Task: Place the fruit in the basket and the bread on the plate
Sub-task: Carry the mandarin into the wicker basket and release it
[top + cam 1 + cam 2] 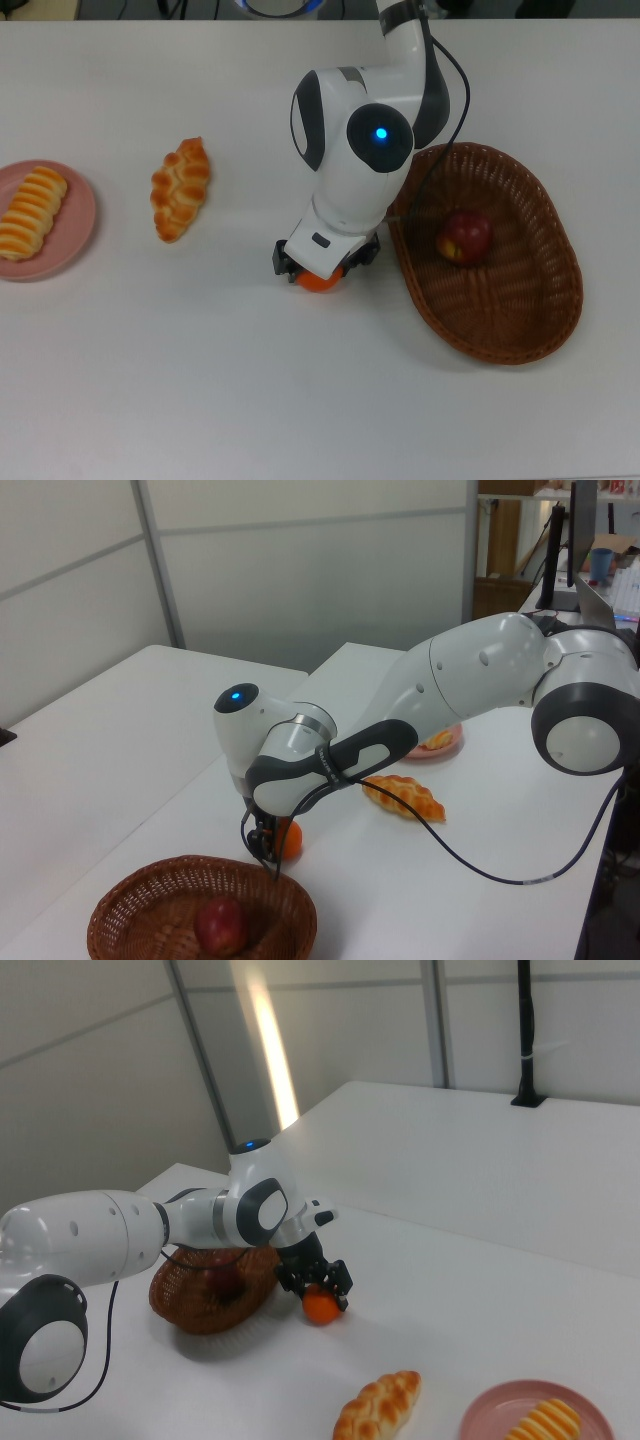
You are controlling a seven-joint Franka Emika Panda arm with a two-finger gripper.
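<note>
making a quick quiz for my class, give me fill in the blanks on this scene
1. The red apple lies inside the ____.
2. The ridged roll rests on the pink ____.
3. The gripper is down over the ____.
4. The croissant lies on the bare ____.

Missing words: basket; plate; mandarin; table
</note>
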